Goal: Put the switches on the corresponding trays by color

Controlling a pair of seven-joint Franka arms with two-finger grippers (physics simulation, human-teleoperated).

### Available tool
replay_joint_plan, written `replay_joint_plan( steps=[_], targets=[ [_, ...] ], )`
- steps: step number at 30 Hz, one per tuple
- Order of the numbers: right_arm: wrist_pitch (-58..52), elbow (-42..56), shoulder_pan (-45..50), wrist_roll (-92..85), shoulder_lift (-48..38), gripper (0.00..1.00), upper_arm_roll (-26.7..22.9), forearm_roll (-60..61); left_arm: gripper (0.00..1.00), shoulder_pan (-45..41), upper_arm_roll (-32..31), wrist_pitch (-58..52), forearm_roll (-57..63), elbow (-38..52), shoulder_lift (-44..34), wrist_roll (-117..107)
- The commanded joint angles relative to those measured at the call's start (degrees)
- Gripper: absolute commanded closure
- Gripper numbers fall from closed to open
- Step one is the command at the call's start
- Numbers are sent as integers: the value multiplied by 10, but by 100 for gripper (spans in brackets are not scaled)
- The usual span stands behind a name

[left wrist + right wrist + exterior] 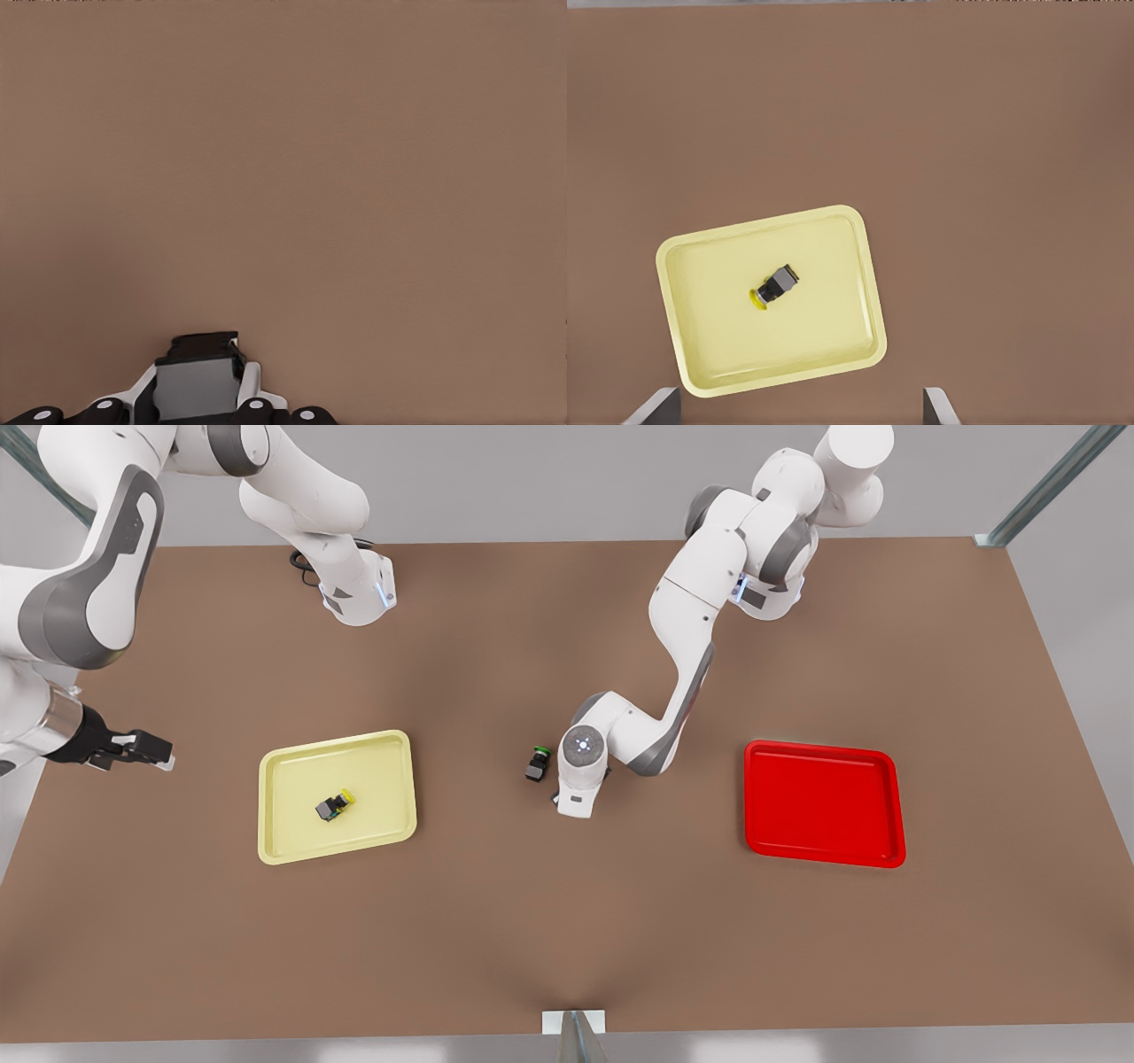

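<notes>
At the tabletop's (567, 939) centre, the left hand (574, 802) points straight down, well above the surface, just beside the green switch (537, 763) and apart from it. In the left wrist view this hand (199, 381) shows a dark grey block at its tip over bare tabletop. That is the hand closed on a switch body.

The right hand (155, 755) hangs at the front view's left edge, well apart from the yellow tray (381, 779). Its fingers (656, 409) stand wide apart and empty, and this arm waits.

The yellow switch (334, 805) lies on its side near the middle of the yellow tray (824, 266), and the right wrist view shows the same switch (773, 287). The red tray (824, 806), at the front view's right, holds nothing.

Assessment:
- The yellow placement looks complete.
- The step in hand appears to belong to the left arm, working at the centre.
- The red tray has yet to receive its switch.
- No tray matches the green switch, so it should probably stay where it is.
- The next move calls for a carry across to the red tray that clears the green switch, then a low release inside the rim.

No brand, label or writing is legible.
</notes>
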Motion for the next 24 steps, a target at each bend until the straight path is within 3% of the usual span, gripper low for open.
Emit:
replay_joint_plan(
  steps=[1, 13, 19, 24],
  targets=[
    [0, 0, 0, 0, 0, 0, 0, 0, 46, 0, 0, 0, 0, 0, 0, 0],
    [0, 0, 0, 1, 1, 0, 2, 0, 47, 0, -1, -5, 0, 0, -3, 1],
    [1, 0, 0, 1, 1, 0, 2, 0, 47, 6, 33, -89, -7, -3, -58, 54],
    [1, 0, 0, 1, 1, 0, 2, 0, 49, 7, 85, -90, -19, -149, -174, 175]
  ],
)
